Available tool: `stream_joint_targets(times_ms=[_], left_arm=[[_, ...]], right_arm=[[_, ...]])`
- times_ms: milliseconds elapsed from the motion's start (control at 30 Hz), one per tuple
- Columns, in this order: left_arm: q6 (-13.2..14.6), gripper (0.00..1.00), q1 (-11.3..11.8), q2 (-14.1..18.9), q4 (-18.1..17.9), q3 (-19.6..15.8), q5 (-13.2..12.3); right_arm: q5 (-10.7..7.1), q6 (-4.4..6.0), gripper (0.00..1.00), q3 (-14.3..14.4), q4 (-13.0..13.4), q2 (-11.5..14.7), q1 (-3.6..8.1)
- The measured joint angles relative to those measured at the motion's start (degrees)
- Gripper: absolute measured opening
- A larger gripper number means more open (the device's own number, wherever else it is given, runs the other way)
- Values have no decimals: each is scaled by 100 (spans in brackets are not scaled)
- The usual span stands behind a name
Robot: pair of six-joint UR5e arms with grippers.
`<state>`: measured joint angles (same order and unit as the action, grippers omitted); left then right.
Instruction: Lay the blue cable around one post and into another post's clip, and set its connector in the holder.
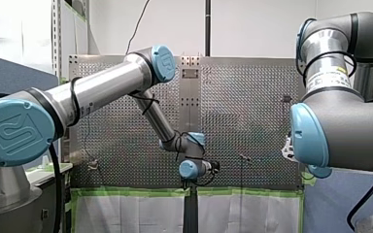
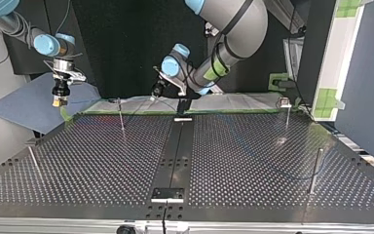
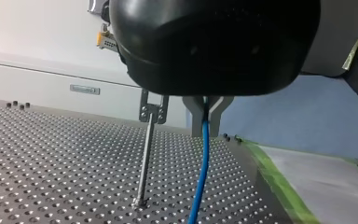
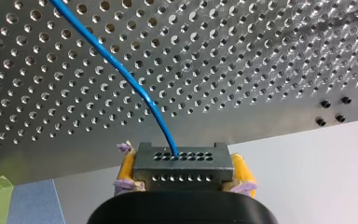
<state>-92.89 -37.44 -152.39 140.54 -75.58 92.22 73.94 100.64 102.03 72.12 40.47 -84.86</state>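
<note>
In the left wrist view my left gripper (image 3: 205, 122) is shut on the blue cable (image 3: 200, 179), which hangs down from its metal fingers to the perforated table. A thin post (image 3: 144, 158) with a clip (image 3: 152, 112) at its head stands close beside the gripper. In the right wrist view my right gripper (image 4: 181, 173) is shut on the black connector (image 4: 179, 161) between yellow pads (image 4: 127, 169), and the blue cable (image 4: 121, 70) runs out of it over the table. In the top view my right gripper (image 2: 59, 100) hangs off the table's far left corner, and my left gripper (image 2: 155, 91) is near the far edge.
Thin posts stand on the table in the top view: one at the far left (image 2: 121, 117), one at the far right (image 2: 287, 116), one at the near right (image 2: 315, 170), one at the near left (image 2: 34, 163). A black bracket (image 2: 168, 194) sits at the near middle edge.
</note>
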Motion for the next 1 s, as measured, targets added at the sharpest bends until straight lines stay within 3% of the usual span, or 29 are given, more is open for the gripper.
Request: stream_joint_targets(times_ms=[1000], left_arm=[[95,0,20,-143,248,282,20]], right_arm=[[98,-3,36,-4,-3,-58,0]])
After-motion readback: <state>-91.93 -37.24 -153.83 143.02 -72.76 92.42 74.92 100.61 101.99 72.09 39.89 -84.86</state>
